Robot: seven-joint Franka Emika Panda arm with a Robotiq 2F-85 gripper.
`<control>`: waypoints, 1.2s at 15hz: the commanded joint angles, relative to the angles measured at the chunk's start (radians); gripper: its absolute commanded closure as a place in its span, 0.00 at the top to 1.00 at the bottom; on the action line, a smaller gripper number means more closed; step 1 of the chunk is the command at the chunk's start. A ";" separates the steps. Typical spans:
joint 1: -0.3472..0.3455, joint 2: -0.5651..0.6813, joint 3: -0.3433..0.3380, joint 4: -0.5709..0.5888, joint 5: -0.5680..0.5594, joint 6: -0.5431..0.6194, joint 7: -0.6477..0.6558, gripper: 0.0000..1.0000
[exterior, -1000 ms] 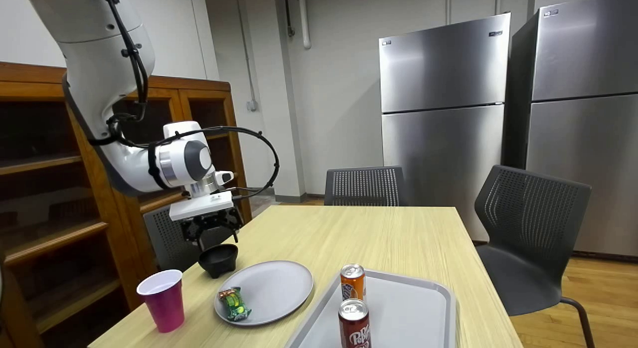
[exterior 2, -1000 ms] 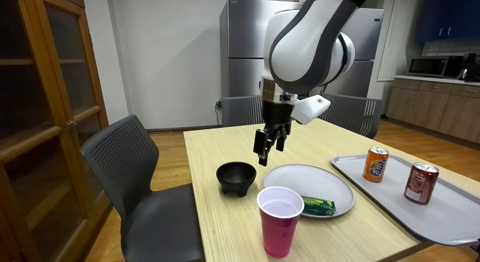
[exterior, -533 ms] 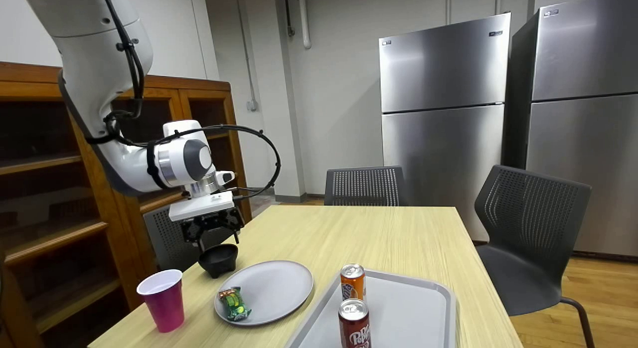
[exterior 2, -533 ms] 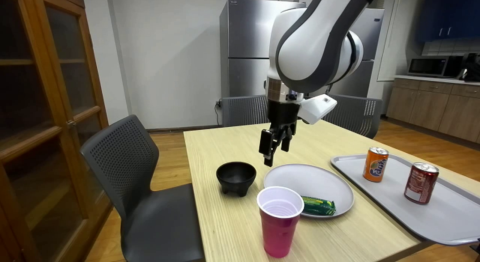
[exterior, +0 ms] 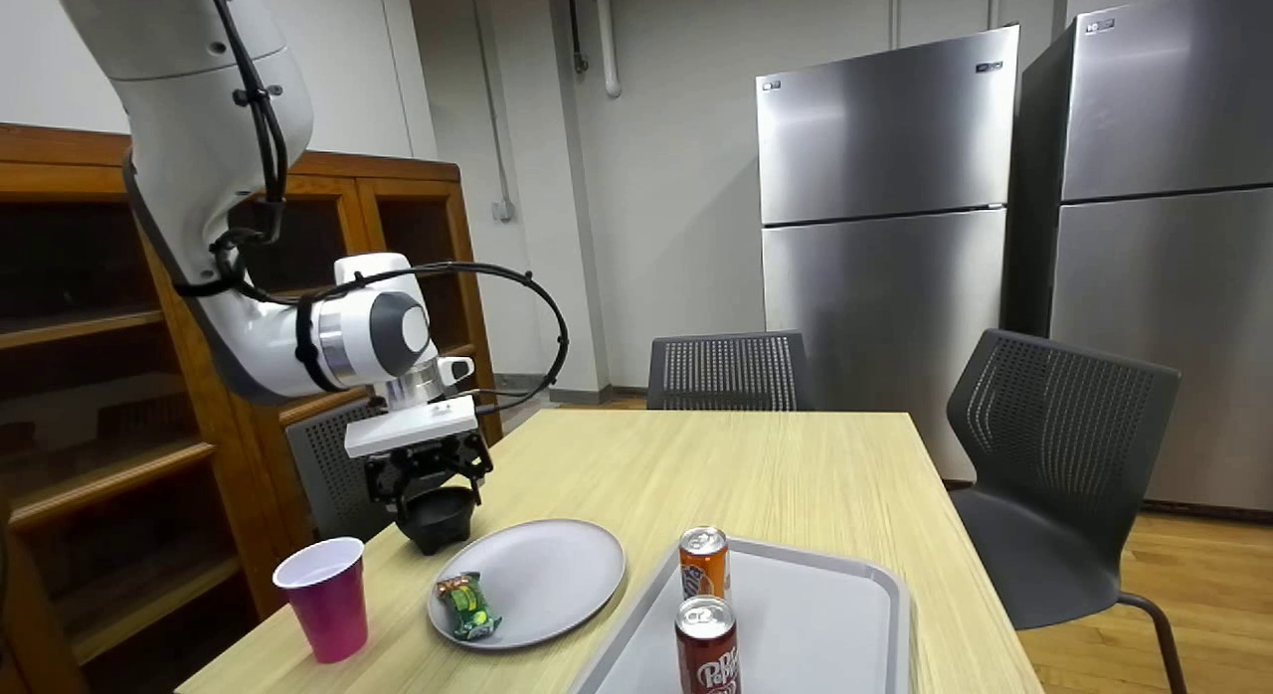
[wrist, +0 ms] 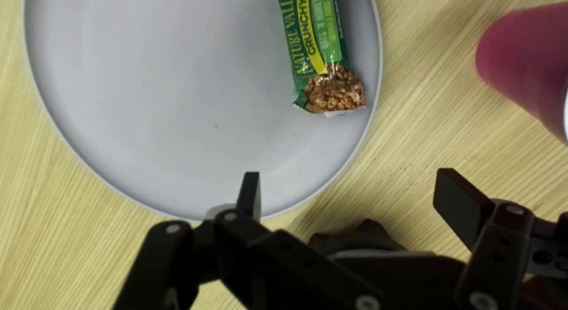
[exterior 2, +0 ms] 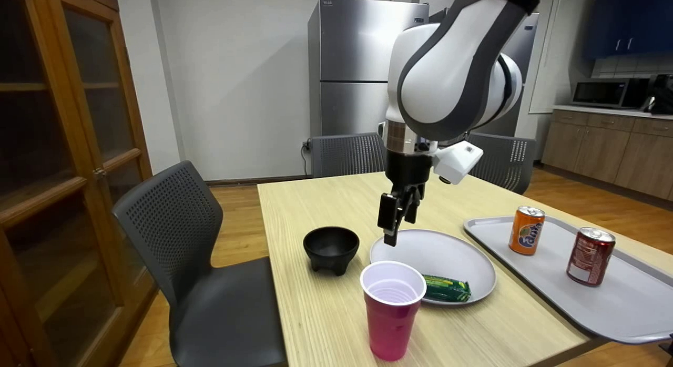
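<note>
Yellowish wood-grain table (exterior: 736,475), dark grey chairs (exterior: 1069,426) around, silver refrigerators (exterior: 885,276) behind

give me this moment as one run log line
jaws: open, empty | near: bowl, plate | on plate: snack bar | on tray: orange can, red can | cup: upright

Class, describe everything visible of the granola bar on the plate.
The granola bar is an oblong packet in glossy, plastic-looking green wrapping, with a yellow band reading CRUNCHY and brown oats pictured at one end. It looks unopened and lies flat on the grey plate, near the rim facing the magenta cup. Only the plate touches it.
</note>
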 commanded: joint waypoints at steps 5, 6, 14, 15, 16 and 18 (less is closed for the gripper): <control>-0.096 -0.006 0.025 -0.091 0.049 0.047 -0.188 1.00; -0.104 -0.001 0.026 -0.095 0.051 0.050 -0.202 1.00; -0.116 0.076 0.016 -0.101 0.016 0.119 -0.221 1.00; -0.114 0.087 0.013 -0.100 0.008 0.131 -0.217 1.00; -0.115 0.097 0.012 -0.099 0.002 0.141 -0.216 1.00; -0.117 0.113 0.010 -0.097 -0.004 0.156 -0.212 1.00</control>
